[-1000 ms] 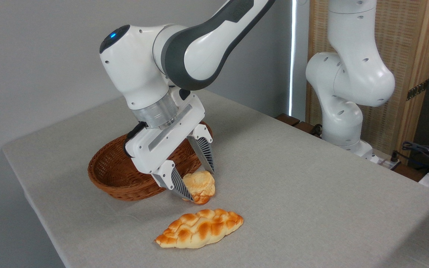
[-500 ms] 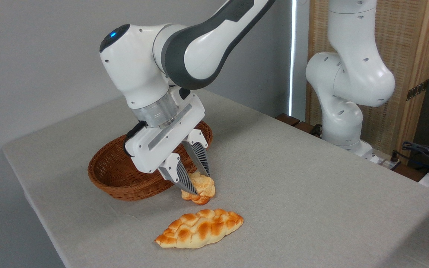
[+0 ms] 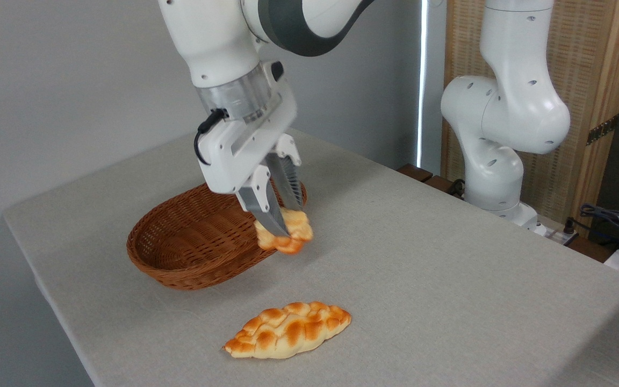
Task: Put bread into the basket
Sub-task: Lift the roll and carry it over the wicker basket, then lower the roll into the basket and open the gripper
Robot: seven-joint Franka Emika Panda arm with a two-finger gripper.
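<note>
Here the gripper (image 3: 282, 226) has its two ribbed fingers (image 3: 263, 207) pinched together on the bread (image 3: 286, 235), a small knobbly bun held clear of the grey table (image 3: 422, 269) near the middle of the frame. The bun hangs at the right end of the wicker basket (image 3: 191, 242), level with its rim; whether it is over the rim or just in front of it cannot be told from this angle. The bun looks light, and its lumpy surface bulges a little around the fingers, which suggests it is soft and gives under pressure. A hold across its middle, as now, seems the surest, since the rounded edges would likely slip out. It is probably not fragile, so a short drop into the basket's bowl should do no harm. The braided loaf (image 3: 288, 329) lies untouched lower in the frame.
</note>
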